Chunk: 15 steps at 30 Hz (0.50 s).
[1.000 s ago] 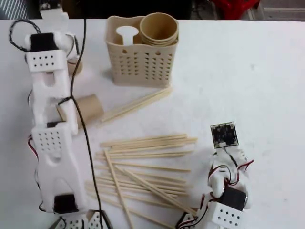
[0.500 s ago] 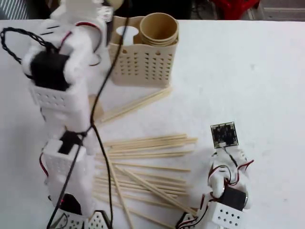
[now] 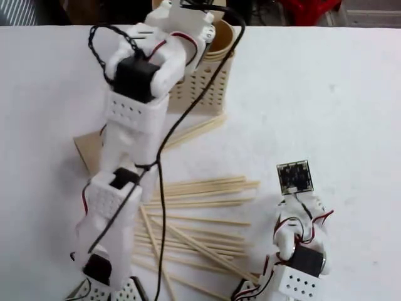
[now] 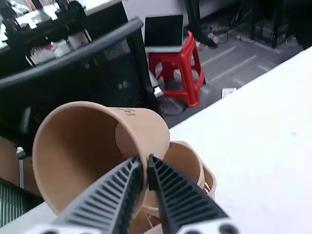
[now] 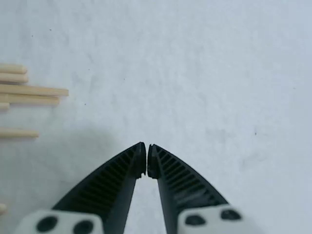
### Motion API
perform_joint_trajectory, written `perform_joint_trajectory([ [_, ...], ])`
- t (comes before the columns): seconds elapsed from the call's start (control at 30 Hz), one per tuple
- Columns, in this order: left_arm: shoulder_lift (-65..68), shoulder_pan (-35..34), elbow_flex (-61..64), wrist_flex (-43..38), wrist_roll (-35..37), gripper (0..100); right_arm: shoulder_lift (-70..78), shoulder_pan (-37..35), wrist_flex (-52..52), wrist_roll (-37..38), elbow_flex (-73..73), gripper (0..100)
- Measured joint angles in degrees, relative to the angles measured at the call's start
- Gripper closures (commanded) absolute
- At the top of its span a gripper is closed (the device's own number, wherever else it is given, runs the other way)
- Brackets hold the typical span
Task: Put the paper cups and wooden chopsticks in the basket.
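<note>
End effector (image 4: 145,164) on tan paper cup (image 4: 78,151)

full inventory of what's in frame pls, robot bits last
table: one, white, under everything.
basket: one, cream, far side of table.
stacked paper cups: nested, count unclear, brown, in basket.
held paper cup: one, brown, above the stack.
chopsticks: many, pale wood, loose mid-table, a few beside basket.
tan thing: one, left of chopsticks, partly hidden.
red stool: one, floor beyond table.
left gripper: shut on held paper cup's wall.
right gripper: shut, empty, over bare table.
</note>
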Motion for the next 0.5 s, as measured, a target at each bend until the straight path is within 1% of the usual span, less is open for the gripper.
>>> perform_joint_trajectory([
  [0.23, 1.3, -0.2, 0.0, 0.1, 0.0, 98, 0.0, 0.0, 0.0, 0.0, 0.0, 97.4],
  [0.43, 1.3, 0.0, 0.0, 2.4, 0.0, 98, 0.0, 0.0, 0.0, 0.0, 0.0, 97.4],
  [0.5, 1.3, 0.0, 0.0, 3.4, -1.1, 95, 0.0, 0.0, 0.0, 0.0, 0.0, 97.4],
])
